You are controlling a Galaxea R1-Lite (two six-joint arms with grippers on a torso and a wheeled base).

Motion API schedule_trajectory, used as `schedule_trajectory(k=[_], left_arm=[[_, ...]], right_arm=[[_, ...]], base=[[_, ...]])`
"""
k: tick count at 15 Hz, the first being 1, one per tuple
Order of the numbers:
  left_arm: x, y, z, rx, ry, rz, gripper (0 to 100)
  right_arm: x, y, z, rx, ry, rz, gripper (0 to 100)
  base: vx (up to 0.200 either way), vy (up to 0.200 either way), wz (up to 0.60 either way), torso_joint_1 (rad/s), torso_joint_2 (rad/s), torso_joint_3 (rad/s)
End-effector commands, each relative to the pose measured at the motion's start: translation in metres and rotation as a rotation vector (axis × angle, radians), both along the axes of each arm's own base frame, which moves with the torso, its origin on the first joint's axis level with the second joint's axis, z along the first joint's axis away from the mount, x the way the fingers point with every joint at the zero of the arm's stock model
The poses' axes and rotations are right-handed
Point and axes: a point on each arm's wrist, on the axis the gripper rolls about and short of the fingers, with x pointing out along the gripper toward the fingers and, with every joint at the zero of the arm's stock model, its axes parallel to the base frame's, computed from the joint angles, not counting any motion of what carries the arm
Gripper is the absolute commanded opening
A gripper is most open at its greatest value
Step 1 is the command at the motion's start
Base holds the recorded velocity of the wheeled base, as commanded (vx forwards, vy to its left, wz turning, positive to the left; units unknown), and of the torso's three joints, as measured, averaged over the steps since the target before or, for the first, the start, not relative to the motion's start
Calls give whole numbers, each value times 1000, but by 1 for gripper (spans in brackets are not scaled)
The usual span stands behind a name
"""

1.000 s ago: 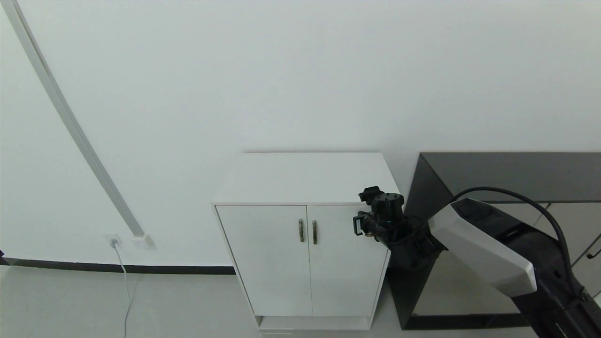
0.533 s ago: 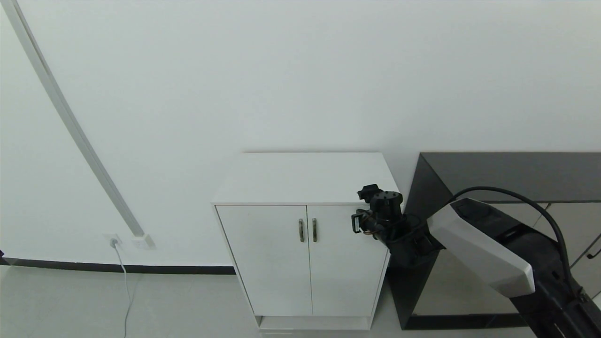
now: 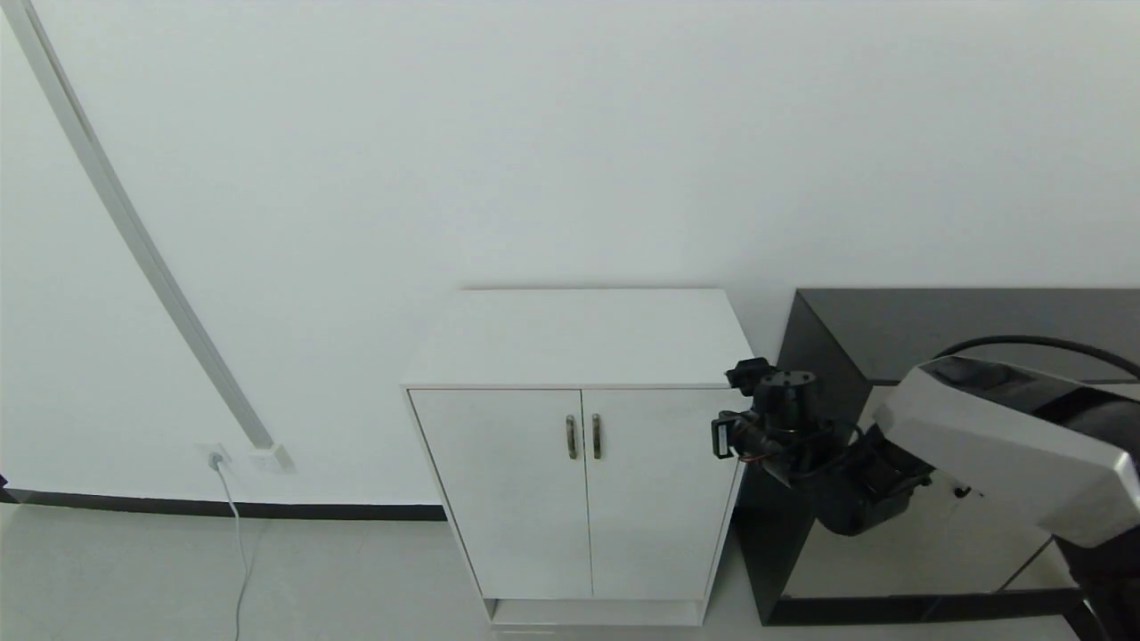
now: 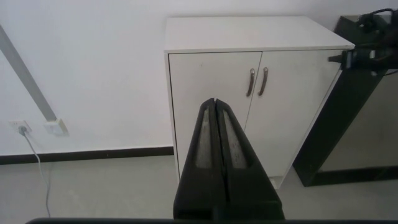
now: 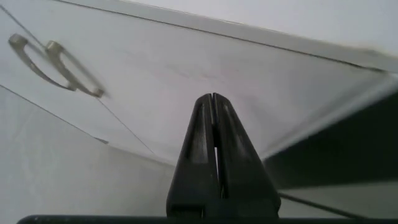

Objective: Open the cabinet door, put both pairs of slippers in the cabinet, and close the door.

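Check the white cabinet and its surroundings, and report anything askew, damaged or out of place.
Nothing stands out. The white two-door cabinet stands square against the wall, both doors shut and flush, its two metal bar handles upright side by side. The right end effector, shut, hangs near the cabinet's upper right corner.

right arm (image 3: 997, 450): angular light-grey shell over black links | wrist (image 3: 855, 494): black rounded joint housings | cable (image 3: 1033, 339): thick, black, arching above the shell | left claw (image 4: 214, 102): black, tapered, with grey inset pads (image 4: 204, 146) | right claw (image 5: 213, 98): black, tapered, smooth-sided
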Motion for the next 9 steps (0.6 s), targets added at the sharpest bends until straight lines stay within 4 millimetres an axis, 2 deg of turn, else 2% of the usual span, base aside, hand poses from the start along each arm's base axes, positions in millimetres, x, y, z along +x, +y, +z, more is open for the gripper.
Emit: schedule_trajectory(k=[1,2,4,5,6,8,9], left_arm=[[0,0,0,0,1,0,0],[0,0,0,0,1,0,0],[0,0,0,0,1,0,0],[0,0,0,0,1,1,0],[0,0,0,0,1,0,0],[0,0,0,0,1,0,0],[0,0,0,0,1,0,0]], right_arm=[[-42,-54,45,13,-45,-102,0],[-49,-62,48,11,-44,-117,0],[-89,-105,67,4,-42,-205,0],[-106,-118,71,0,-31,-236,0],[-114,-124,72,-3,-25,-251,0],[-158,-149,82,-8,-24,-327,0],[-168,-154,85,-8,-27,-342,0]], base=[[0,0,0,0,0,0],[0,0,0,0,0,0],[0,0,0,0,0,0],[0,0,0,0,0,0],[0,0,0,0,0,0],[0,0,0,0,0,0],[0,0,0,0,0,0]])
